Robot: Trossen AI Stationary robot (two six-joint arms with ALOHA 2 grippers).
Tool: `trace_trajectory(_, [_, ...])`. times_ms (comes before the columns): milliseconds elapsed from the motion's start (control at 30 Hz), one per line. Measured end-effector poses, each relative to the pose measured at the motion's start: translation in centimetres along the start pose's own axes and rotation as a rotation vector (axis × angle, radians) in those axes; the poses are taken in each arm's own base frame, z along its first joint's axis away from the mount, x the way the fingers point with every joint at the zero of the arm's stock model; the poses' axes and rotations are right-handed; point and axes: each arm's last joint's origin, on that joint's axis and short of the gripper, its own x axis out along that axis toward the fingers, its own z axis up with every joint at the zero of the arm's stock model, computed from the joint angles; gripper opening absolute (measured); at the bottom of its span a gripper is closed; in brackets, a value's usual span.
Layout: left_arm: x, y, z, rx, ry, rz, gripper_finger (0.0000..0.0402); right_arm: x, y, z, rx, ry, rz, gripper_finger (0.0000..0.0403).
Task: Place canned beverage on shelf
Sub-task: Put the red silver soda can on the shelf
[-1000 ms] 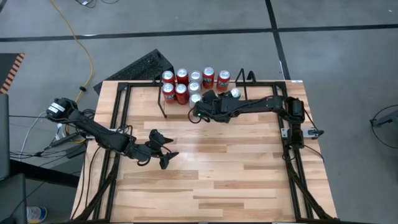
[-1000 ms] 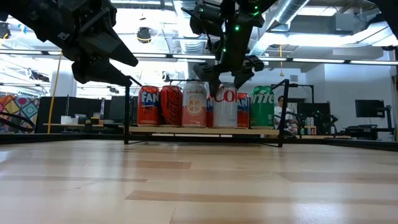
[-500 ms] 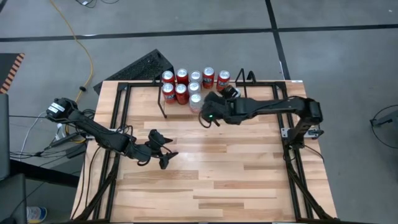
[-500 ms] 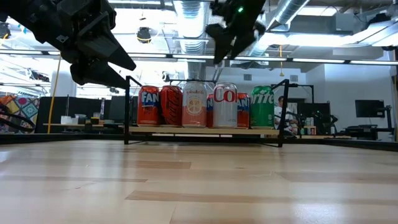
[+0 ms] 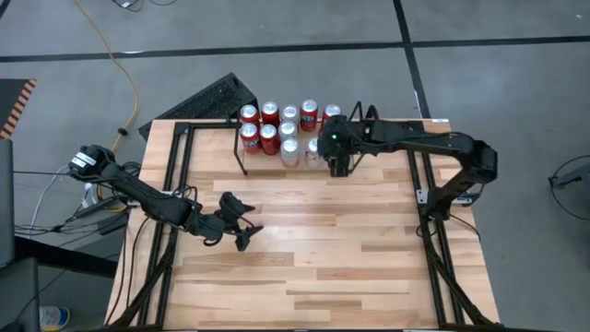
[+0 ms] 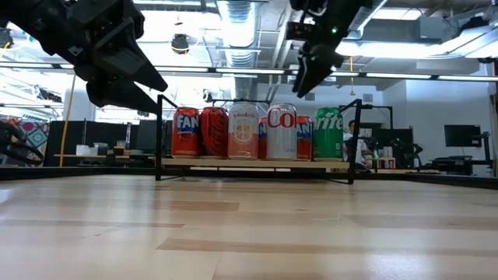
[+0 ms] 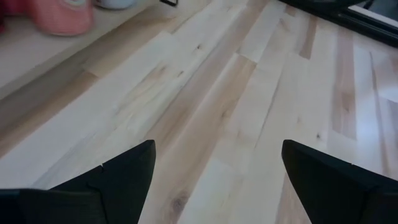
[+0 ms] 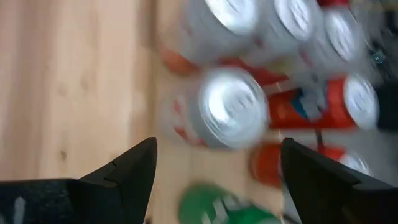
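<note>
1. Canned beverage, high view: a silver-topped can (image 5: 312, 146) stands on the shelf (image 5: 243, 162), upper centre, beside other cans (image 5: 269, 125). The right gripper (image 5: 337, 166) hovers just right of it, holding nothing.
2. Low view: cans stand in a row at mid-frame; the right gripper (image 6: 305, 80) hangs above them, fingers parted.
3. Left wrist view: the left gripper (image 7: 214, 171) is spread wide over bare wooden table (image 7: 249, 106).
4. Right wrist view: can tops below, jaws empty.
5. Status: placement looks done; only withdrawal seems left.
</note>
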Motion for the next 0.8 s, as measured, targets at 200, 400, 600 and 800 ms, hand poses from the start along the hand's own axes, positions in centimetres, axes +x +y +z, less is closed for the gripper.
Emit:
trace_trajectory(200, [0.0,0.1,0.1,0.001,-0.024,0.034,0.0334,2.2,-0.9,0.2,-0.059,-0.061,0.071,0.0312])
trace_trajectory(400, [0.0,0.2,0.0,0.004,-0.017,0.043,0.0334,3.6,-1.5,0.2,-0.150,-0.072,0.052,0.0312])
trace_trajectory(600, [0.0,0.2,0.0,0.004,-0.021,0.050,0.0334,4.4,-2.5,-0.2,-0.131,-0.083,0.058,0.0312])
trace_trajectory(800, [0.0,0.3,0.0,0.007,-0.021,0.058,0.0334,4.9,-2.6,-0.7,-0.056,-0.050,0.093,0.0310])
